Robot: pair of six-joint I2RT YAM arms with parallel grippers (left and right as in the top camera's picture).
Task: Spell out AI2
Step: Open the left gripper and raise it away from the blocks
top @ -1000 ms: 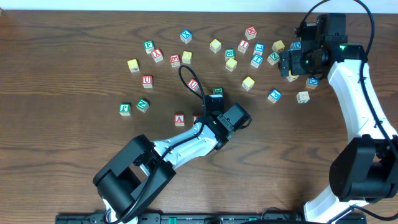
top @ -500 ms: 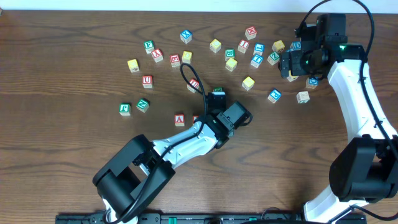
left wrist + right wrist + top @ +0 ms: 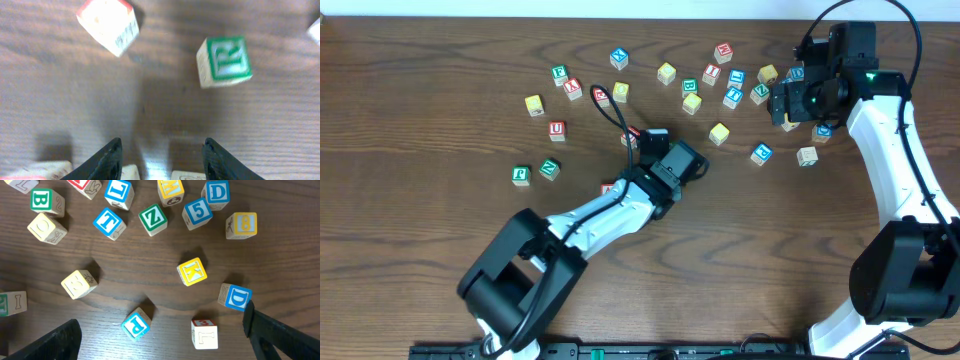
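- Finds left claw (image 3: 161, 145) spread, nothing pinched, edges of two cubes between its fingers.
- Has swung that claw forward since a second ago.
- Leaves small wooden cube with red A (image 3: 609, 187) behind the claw, now half hidden by the arm.
- Puts wooden cube with green R (image 3: 225, 60) ahead-right, red-topped wooden cube (image 3: 109, 25) ahead-left.
- Keeps right claw (image 3: 161, 320) spread wide, unmoved.

The left arm (image 3: 592, 214) and right arm (image 3: 892, 142) have white links between bulky black joints, each with a thin black cable (image 3: 616, 118) looping near the wrist. Green lights (image 3: 869, 76) glow on the right wrist. The left pincer (image 3: 162, 142) and right pincer (image 3: 160, 321) have black wedge-shaped fingers.
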